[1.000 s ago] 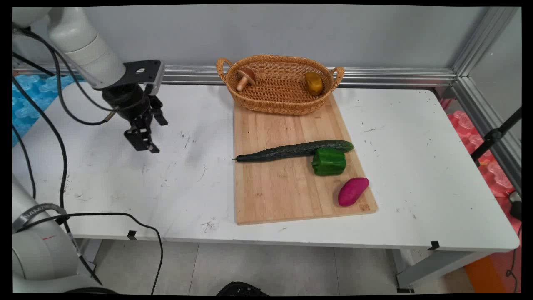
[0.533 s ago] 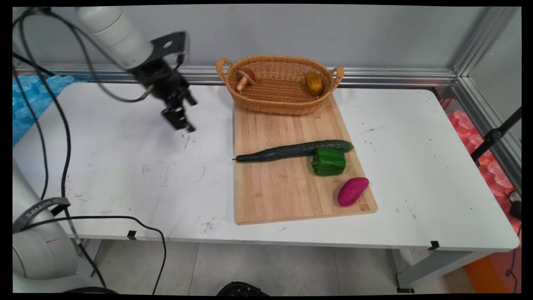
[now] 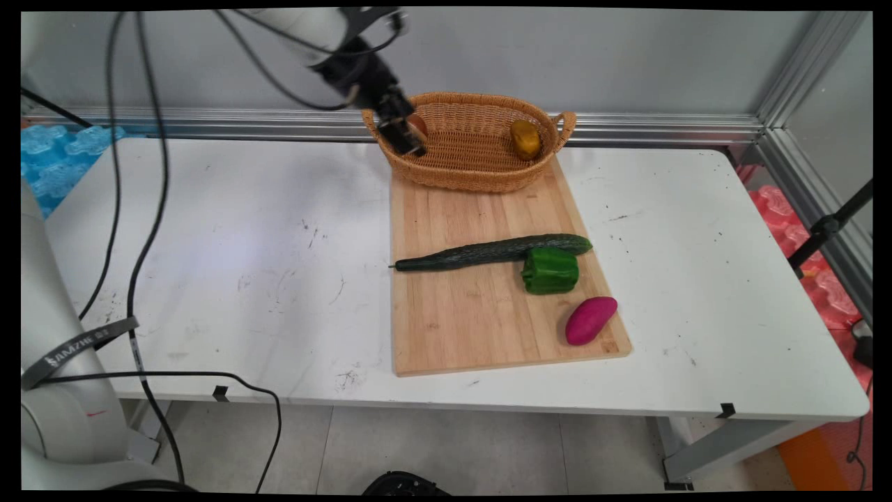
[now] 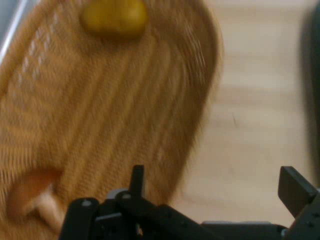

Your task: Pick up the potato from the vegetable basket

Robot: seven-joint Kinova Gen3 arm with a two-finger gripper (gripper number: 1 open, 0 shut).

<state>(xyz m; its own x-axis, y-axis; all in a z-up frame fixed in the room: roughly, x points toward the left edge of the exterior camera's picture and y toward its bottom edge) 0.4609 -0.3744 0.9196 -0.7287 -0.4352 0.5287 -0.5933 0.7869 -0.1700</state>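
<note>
The gripper [image 3: 404, 139] hung above the left end of the wicker basket [image 3: 481, 178], reaching in from the upper left with black cables [image 3: 150, 209] trailing off the arm. In the hand view its two fingers [image 4: 295, 192] stood well apart with nothing between them, so the hand was open and empty. It touched nothing; the thing nearest to it was the mushroom [image 3: 418, 125], a brown-capped piece lying in the basket's left end and partly hidden behind the gripper in the main view. From the hand camera the mushroom [image 4: 30, 197] showed at the lower left, just beside the linkage, not between the fingers.

Further right in the basket, at its far end and well apart from the mushroom, lay a yellow pepper [image 3: 525, 139], resting against the inner wall. The basket itself sat on the back end of a wooden cutting board [image 3: 460, 321], probably so that both made one working area.

Near the board's middle, a long cucumber [image 3: 488, 252] lay slantwise across the width, its thick end touching the top of a green bell pepper [image 3: 550, 270]. Nearer the front right corner, apart from these, lay a purple sweet potato [image 3: 591, 320], tilted and stable on its side. All of it rested on the white table [image 3: 244, 279], whose left half held nothing but scuffs.
</note>
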